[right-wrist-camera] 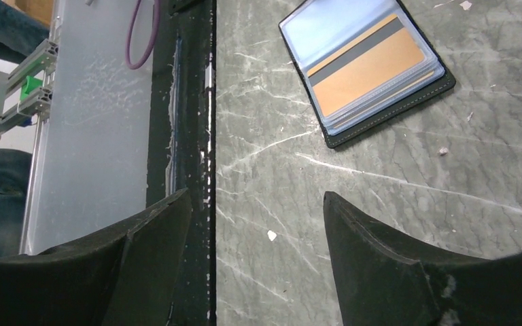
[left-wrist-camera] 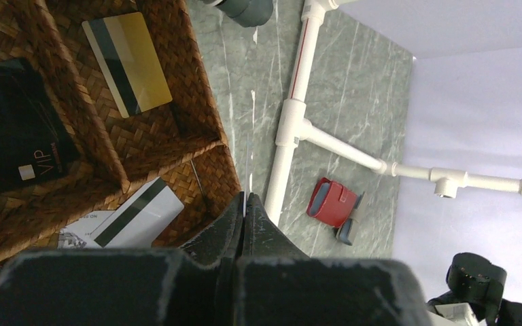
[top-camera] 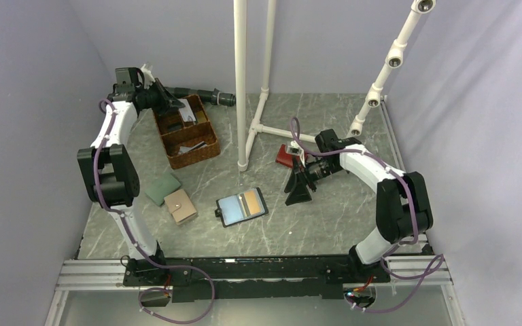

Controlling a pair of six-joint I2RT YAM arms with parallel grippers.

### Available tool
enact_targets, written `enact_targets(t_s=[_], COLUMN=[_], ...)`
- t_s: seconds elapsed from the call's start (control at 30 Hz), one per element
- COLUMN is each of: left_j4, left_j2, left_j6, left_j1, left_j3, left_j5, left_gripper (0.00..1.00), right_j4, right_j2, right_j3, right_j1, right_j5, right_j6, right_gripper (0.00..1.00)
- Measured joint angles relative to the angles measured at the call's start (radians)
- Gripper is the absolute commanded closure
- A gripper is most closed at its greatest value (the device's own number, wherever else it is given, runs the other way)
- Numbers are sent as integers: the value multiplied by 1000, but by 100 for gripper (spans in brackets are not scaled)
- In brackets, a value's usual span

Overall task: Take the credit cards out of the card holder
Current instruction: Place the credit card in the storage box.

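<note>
The card holder lies open on the table, with a light blue left panel and an orange-tan credit card with a grey stripe in its right panel. My right gripper is open and empty, just right of the holder, and its fingers frame bare table in the right wrist view. My left gripper hovers over the wicker basket. It is shut on a thin card seen edge-on as a pale line. A yellow card and a black VIP card lie in the basket.
A white striped card lies in the basket's near compartment. A red wallet sits by the white pipe frame. A green wallet and a beige wallet lie left of the card holder.
</note>
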Motion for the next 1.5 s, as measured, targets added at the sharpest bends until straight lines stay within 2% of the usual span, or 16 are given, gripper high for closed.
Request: enact_targets(t_s=[0.3, 0.8, 1.27, 1.5], left_j4=[-31, -18, 36, 42], left_j2=[8, 8, 8, -17], left_j6=[51, 92, 127, 120], left_j1=[0, 0, 0, 0], left_j3=[6, 7, -6, -71], left_j5=[-5, -18, -51, -90], left_gripper=[100, 100, 100, 100], right_j4=[-51, -198, -85, -106], right_j2=[44, 294, 300, 302], right_j3=[77, 484, 508, 525], right_j1=[0, 0, 4, 49], right_j5=[36, 197, 290, 410], right_j6=[-29, -91, -34, -51], right_gripper=[30, 28, 25, 22])
